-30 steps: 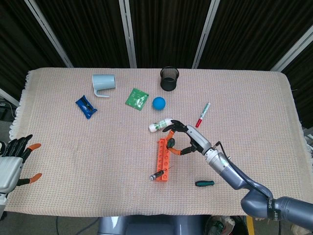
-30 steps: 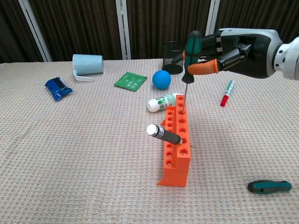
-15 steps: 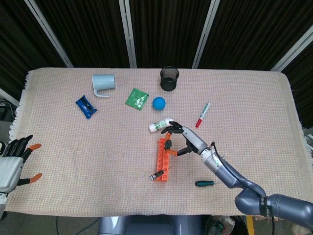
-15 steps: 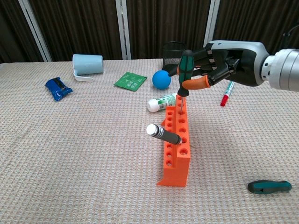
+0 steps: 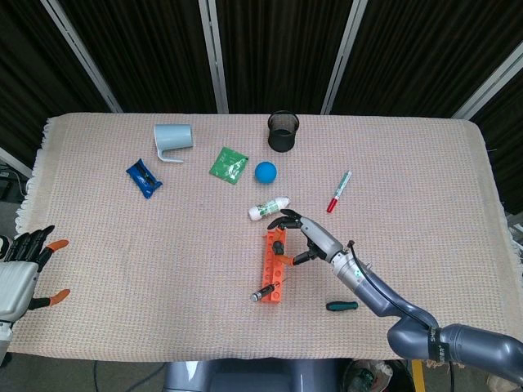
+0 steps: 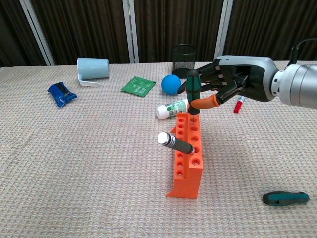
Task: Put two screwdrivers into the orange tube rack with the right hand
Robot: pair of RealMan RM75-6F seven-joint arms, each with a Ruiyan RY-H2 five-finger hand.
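Note:
The orange tube rack [image 6: 187, 158] [image 5: 274, 267] stands mid-table. A black-handled screwdriver [image 6: 174, 143] [image 5: 263, 292] leans out of one of its near holes. My right hand [image 6: 233, 86] [image 5: 309, 238] grips a green-and-black-handled screwdriver [image 6: 192, 92] [image 5: 279, 245] upright, its shaft sunk into a far hole of the rack so the handle sits just above the rack top. Another green-handled screwdriver [image 6: 286, 198] [image 5: 342, 306] lies on the cloth to the right of the rack. My left hand [image 5: 20, 269] hangs off the table's left edge, fingers apart and holding nothing.
A white bottle [image 6: 172, 108] lies just behind the rack. Further back are a blue ball [image 6: 171, 84], a black mesh cup [image 6: 184, 60], a green packet [image 6: 138, 86], a pale blue mug [image 6: 92, 69] on its side and a blue packet [image 6: 62, 93]. A red marker [image 5: 338, 192] lies right.
My right hand has lowered with the green-and-black screwdriver, sliding its shaft down into a far hole of the rack. The black-handled screwdriver and the left hand have stayed put.

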